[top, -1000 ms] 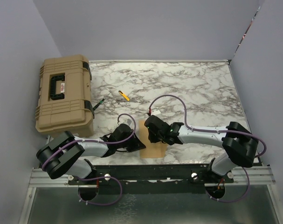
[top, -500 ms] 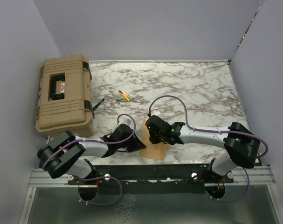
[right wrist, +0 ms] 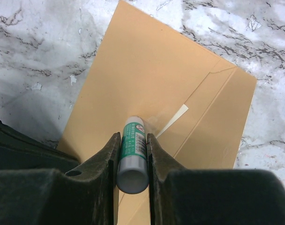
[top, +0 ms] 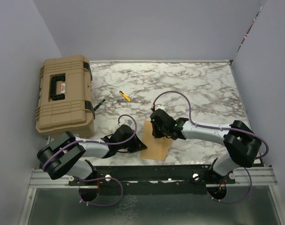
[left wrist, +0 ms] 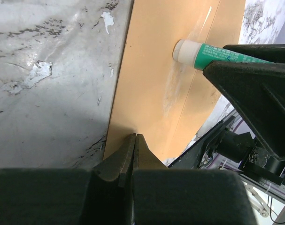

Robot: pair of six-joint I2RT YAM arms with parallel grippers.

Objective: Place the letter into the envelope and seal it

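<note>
one envelope [top: 156, 147] flat on the table [top: 203, 89] at its near edge, between the two arms. one green glue stick [right wrist: 133, 145] clamped in the right fingers [right wrist: 104, 159], white tip at the envelope's face. left fingers [left wrist: 116, 161] closed together, tips on the envelope's edge. one tan toolbox [top: 65, 98] far left. vs 1 s ago: right fingers moved farther from the bases, more envelope uncovered.

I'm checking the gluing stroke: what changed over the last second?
The right gripper, shut on the glue stick, moved a little rightward and away from the bases over the envelope, uncovering more of it. The left gripper stayed shut at the envelope's left edge. The envelope turned slightly clockwise; the toolbox did not move.
</note>
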